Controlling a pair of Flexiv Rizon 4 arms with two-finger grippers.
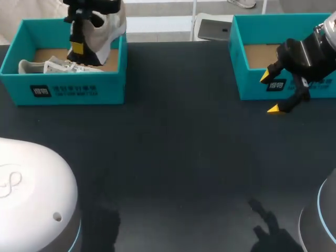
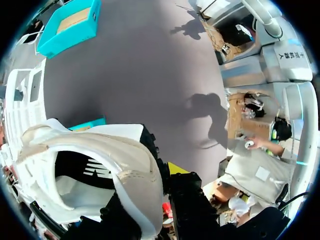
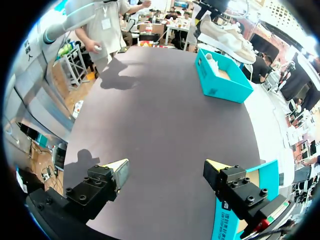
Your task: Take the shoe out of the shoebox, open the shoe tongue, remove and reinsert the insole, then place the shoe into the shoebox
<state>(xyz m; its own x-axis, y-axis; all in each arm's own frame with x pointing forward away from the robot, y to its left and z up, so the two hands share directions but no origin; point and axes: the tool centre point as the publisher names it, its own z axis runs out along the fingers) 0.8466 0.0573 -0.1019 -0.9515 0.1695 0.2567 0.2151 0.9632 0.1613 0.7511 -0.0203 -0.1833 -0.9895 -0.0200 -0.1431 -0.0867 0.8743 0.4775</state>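
My left gripper (image 1: pixel 79 37) hangs over the left teal shoebox (image 1: pixel 63 89) and is shut on the collar of a beige-white shoe (image 1: pixel 109 26), which it holds above the box, sole down. In the left wrist view the shoe (image 2: pixel 100 165) fills the space at the gripper (image 2: pixel 155 195), its opening facing the camera, with the box's edge (image 2: pixel 87 123) under it. A second pale shoe (image 1: pixel 52 66) lies inside that box. My right gripper (image 1: pixel 273 93) stands open at the front of the right teal shoebox (image 1: pixel 252 79), nothing between its fingers (image 3: pixel 167 167).
The right shoebox shows only its cardboard floor. The dark table (image 1: pixel 173 142) stretches between the two boxes. The white base of my left arm (image 1: pixel 31 184) rises at the near left corner, and my right arm's base (image 1: pixel 323 220) at the near right.
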